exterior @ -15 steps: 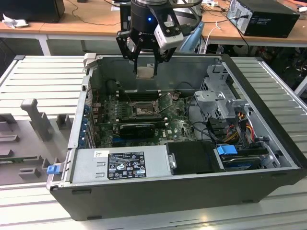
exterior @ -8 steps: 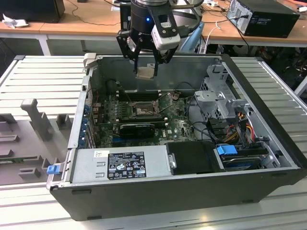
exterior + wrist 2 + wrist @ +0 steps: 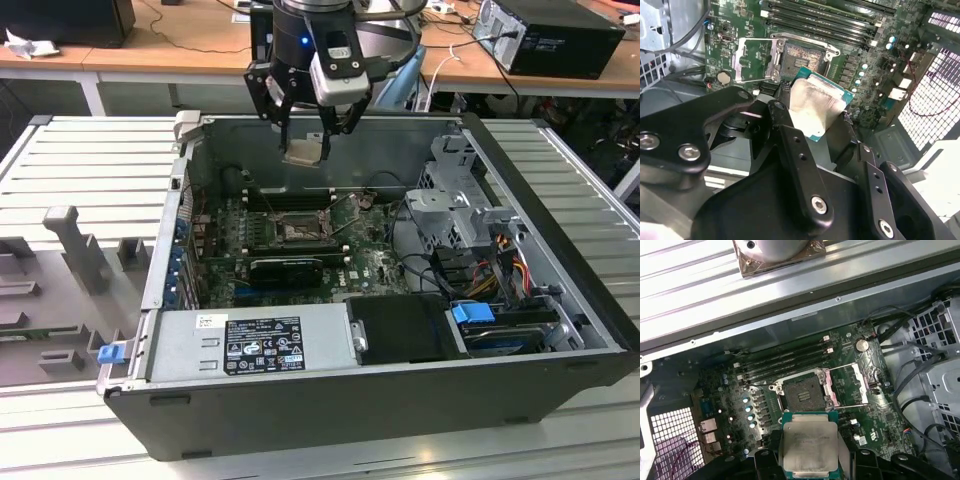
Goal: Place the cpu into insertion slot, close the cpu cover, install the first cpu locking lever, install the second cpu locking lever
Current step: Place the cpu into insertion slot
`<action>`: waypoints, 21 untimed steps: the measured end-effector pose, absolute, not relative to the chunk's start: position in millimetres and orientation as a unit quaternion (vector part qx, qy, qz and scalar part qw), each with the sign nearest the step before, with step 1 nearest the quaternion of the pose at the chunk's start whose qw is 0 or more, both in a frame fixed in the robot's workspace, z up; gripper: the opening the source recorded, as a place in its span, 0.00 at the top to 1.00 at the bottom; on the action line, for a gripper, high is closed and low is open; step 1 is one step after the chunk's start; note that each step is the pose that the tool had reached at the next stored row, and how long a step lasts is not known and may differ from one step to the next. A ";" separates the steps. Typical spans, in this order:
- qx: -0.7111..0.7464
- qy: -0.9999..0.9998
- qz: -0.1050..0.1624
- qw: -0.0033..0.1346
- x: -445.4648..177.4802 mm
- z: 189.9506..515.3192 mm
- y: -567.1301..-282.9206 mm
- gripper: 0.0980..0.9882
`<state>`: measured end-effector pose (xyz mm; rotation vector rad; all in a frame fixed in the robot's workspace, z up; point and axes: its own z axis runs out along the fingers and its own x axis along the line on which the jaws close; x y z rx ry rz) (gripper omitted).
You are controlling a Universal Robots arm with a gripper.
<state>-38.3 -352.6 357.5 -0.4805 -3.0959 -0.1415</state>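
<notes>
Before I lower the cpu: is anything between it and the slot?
Nothing visible. The cpu hangs in the gripper, the slot below is bare, and the cover lies swung open beside it.

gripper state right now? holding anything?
gripper: closed on the cpu, holding it in the air above the open insertion slot; cpu not yet seated.
</notes>
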 end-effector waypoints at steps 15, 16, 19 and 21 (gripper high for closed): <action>-0.249 -0.967 -0.045 -0.002 -38.3 357.2 -352.6 0.52; -0.258 -0.965 -0.045 -0.002 -38.3 357.2 -352.6 0.52; -0.270 -0.962 -0.045 -0.003 -38.3 357.2 -352.6 0.52; -0.278 -0.959 -0.045 -0.003 -38.3 357.2 -352.6 0.52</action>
